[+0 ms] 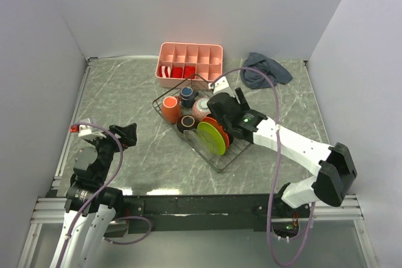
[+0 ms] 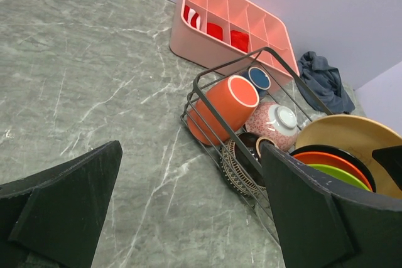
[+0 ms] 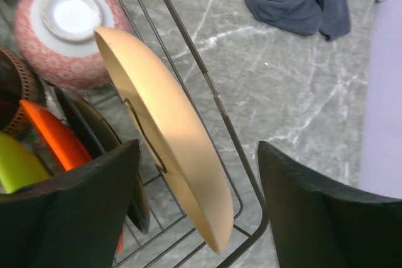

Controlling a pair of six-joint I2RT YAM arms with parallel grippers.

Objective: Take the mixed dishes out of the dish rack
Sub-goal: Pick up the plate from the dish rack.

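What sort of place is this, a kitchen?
Likely a robot test booth, not a kitchen: plain white walls enclose a grey marble-patterned tabletop, with two white-and-black robot arms at its edge and a black wire dish rack on it.

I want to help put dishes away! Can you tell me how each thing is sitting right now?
right gripper: open, straddling tan plate
left gripper: open, empty
dish rack: loaded
tan plate: on edge
orange-red plate: on edge
lime green plate: on edge
orange mug: upside down, base showing
dark-blue cup: upside down, base showing
speckled bowl: overturned, base showing
dark-brown bowl: tilted
grey cloth: crumpled
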